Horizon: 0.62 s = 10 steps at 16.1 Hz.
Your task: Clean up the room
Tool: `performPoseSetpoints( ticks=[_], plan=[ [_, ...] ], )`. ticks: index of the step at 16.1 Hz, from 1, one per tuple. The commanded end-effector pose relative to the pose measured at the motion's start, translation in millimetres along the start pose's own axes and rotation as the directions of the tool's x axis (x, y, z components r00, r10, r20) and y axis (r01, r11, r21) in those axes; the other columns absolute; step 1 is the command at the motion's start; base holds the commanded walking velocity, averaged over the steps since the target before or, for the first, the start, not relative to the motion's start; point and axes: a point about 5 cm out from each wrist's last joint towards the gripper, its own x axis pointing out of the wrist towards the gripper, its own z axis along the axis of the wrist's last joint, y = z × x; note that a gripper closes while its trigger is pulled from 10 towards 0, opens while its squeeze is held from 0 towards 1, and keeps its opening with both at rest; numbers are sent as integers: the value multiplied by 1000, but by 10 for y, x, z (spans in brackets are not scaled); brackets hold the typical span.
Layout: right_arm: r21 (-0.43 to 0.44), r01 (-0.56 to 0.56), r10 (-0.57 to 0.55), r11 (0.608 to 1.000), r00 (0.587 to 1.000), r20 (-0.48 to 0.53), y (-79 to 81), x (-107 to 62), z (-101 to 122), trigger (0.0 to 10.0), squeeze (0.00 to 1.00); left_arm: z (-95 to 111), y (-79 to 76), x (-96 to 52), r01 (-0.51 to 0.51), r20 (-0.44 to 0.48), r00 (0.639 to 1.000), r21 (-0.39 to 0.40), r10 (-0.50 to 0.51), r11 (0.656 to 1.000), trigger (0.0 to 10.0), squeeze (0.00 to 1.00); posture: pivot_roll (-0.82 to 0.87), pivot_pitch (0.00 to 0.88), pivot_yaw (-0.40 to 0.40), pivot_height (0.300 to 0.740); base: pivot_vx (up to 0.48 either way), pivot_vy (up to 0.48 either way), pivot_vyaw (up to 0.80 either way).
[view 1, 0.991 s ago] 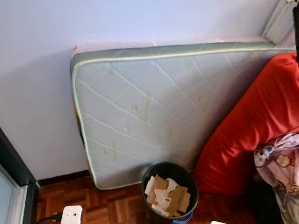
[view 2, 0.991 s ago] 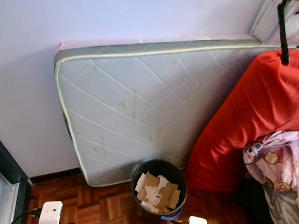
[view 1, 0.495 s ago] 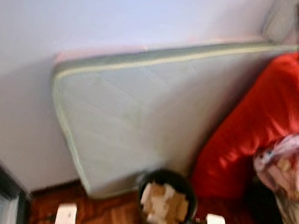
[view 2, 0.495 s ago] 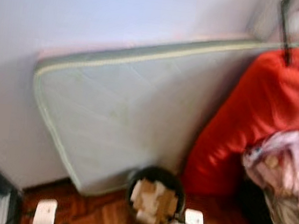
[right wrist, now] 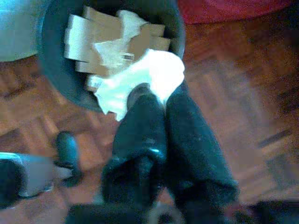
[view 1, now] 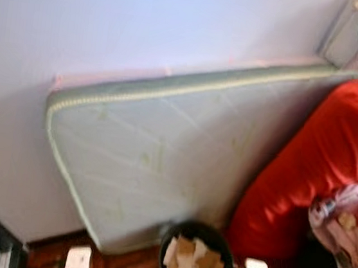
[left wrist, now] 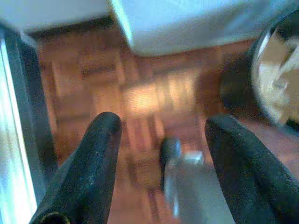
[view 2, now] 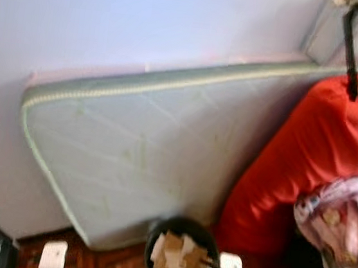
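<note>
I am pinching a crumpled white tissue (right wrist: 140, 81) in my right gripper (right wrist: 156, 100), hanging over the near rim of the black wastebasket (right wrist: 56, 81). Releasing here risks it sliding outside onto the parquet floor (right wrist: 243, 79), since cardboard scraps (right wrist: 84, 37) are already filling the bin. My left gripper (left wrist: 161, 135) is hovering spread and empty.

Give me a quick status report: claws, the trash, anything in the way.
Right claw shut on white paper, at the rim of the black bin. Left claw open over parquet floor. Bin holds cardboard scraps. Nothing blocking.

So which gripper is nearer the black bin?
Right. The right gripper holds white paper at the black bin rim; the left gripper is open above bare floor beside it.
</note>
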Motion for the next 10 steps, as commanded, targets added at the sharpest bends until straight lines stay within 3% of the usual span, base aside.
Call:
performPoseSetpoints(
  ticks=[1,10],
  plan=[
    [10,31,-30,999,1000,-9,-103,-16,-29,10000,0,-36,-66,-5,13,-12,1000,-8,-13,1000,10000,0,-27,0,-20,719,311,0,0],
    [-152,-110,124,982,989,84,-61,-64,-37,10000,0,-161,-37,-63,18,35,999,2,-18,1000,10000,0,4,135,-26,719,35,0,0]
  ],
)
